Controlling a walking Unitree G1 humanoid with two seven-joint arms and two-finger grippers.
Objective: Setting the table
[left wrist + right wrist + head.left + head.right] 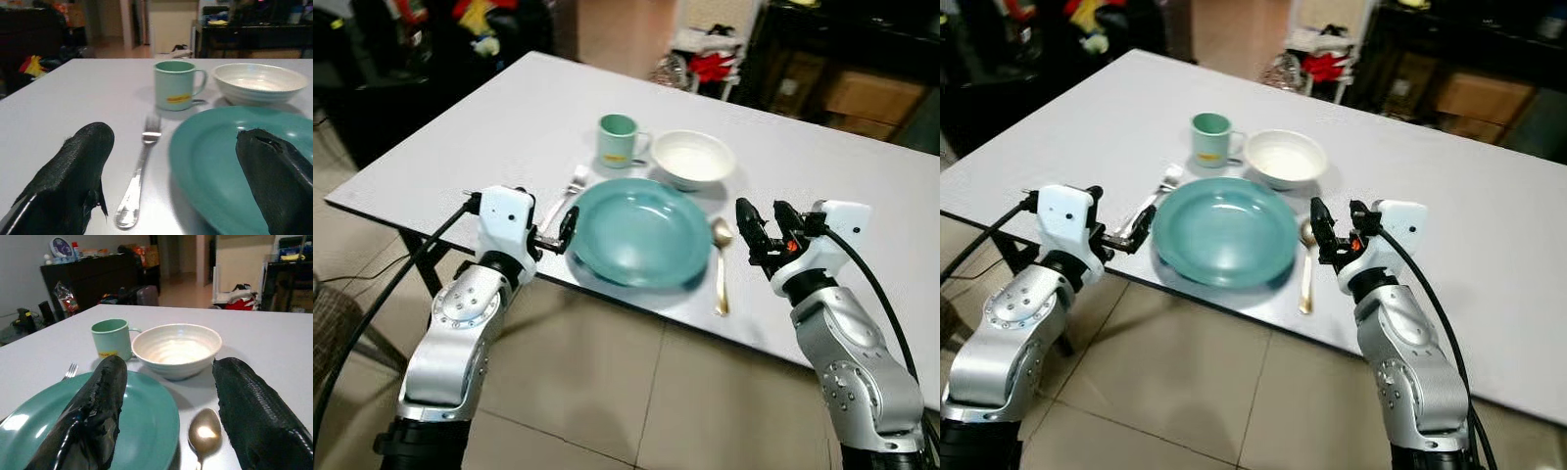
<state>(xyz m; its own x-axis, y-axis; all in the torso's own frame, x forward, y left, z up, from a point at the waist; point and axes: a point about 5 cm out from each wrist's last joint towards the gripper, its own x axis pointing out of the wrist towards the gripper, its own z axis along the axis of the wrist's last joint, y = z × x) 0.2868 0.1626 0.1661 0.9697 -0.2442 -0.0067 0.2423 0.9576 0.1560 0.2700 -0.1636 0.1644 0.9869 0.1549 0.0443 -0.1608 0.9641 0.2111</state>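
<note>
Nearest, the left gripper (570, 227) gapes empty over the fork (138, 176), beside the teal plate (639, 231). The right gripper (1332, 230), also spread and empty, hovers near the gold spoon (1306, 266). A careless sweep could knock cutlery off the table (460, 147) edge.

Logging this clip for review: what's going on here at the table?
A place setting is laid on the white table: a teal plate near the edge, a fork on its left, a gold spoon on its right, a green mug and a white bowl behind it. The left gripper hovers open by the plate's left rim; the right gripper hovers open beside the spoon. Neither holds anything.
</note>
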